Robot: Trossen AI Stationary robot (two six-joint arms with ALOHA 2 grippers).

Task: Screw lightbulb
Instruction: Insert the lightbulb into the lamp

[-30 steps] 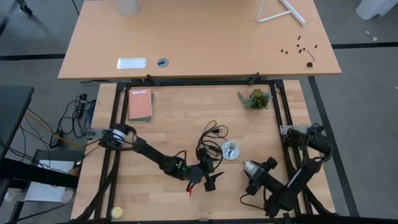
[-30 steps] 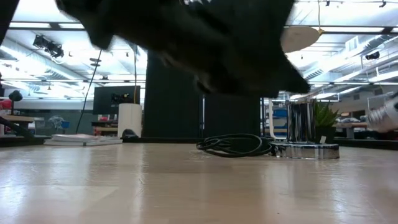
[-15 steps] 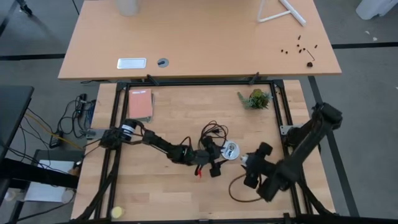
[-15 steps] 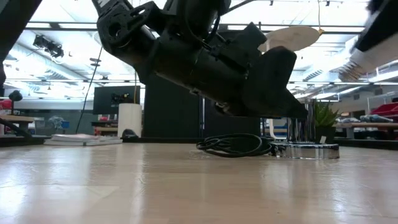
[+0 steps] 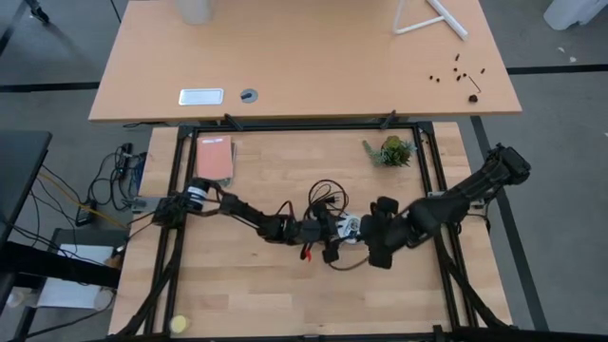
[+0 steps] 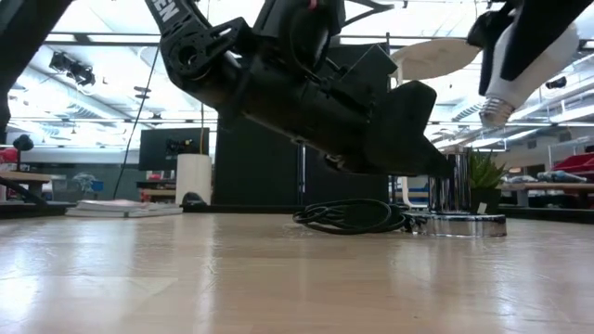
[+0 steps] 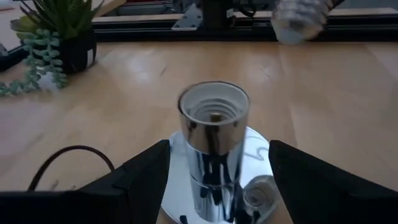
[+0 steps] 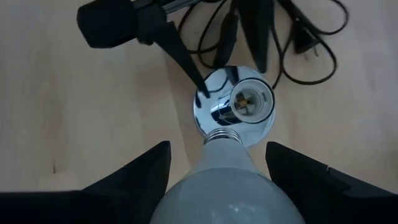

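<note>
Here we see the right gripper (image 8: 217, 186) clamped on the lightbulb (image 8: 221, 186), screw base down, just above the socket (image 8: 236, 106). The low view shows the lightbulb (image 6: 520, 56) hanging clear of the socket (image 6: 455, 209). The left gripper (image 7: 217, 180) has its fingers spread on either side of the socket, not touching. Farther off lie the black cord (image 5: 323, 201) and a plant (image 5: 391, 150).

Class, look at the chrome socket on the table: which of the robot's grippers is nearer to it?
Left. The left gripper straddles the socket, one finger on each side, open. The right gripper holds the lightbulb in the air above it, screw base not yet in.
</note>
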